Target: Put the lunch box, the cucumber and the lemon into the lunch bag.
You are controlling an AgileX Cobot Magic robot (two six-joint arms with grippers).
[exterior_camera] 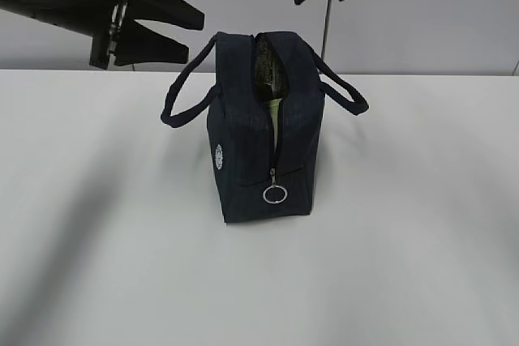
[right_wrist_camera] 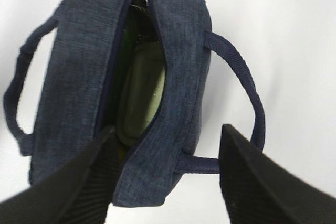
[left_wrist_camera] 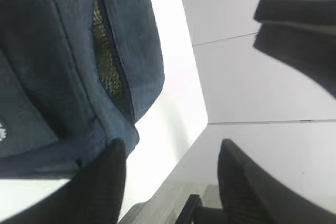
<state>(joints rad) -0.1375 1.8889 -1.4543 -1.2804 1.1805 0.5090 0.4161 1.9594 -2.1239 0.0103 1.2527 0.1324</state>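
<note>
Lunch bag [exterior_camera: 263, 131]: upright mid-table, zipper open along the top, soft fabric, likely to sag if squeezed.
Lunch box [right_wrist_camera: 140, 98]: inside the bag, pale green lid visible through the slit; rigid, probably smooth.
Cucumber, lemon: not visible; possibly inside already.
Hold: loop handles [exterior_camera: 345, 91] look safest.
Left gripper [exterior_camera: 150, 26]: spread apart, empty, raised beside the bag.
Right gripper [right_wrist_camera: 168, 182]: parted, empty, above the opening.
Table [exterior_camera: 422, 241]: white, smooth, matte.
Wall [exterior_camera: 438, 14]: plain, pale grey behind.
</note>
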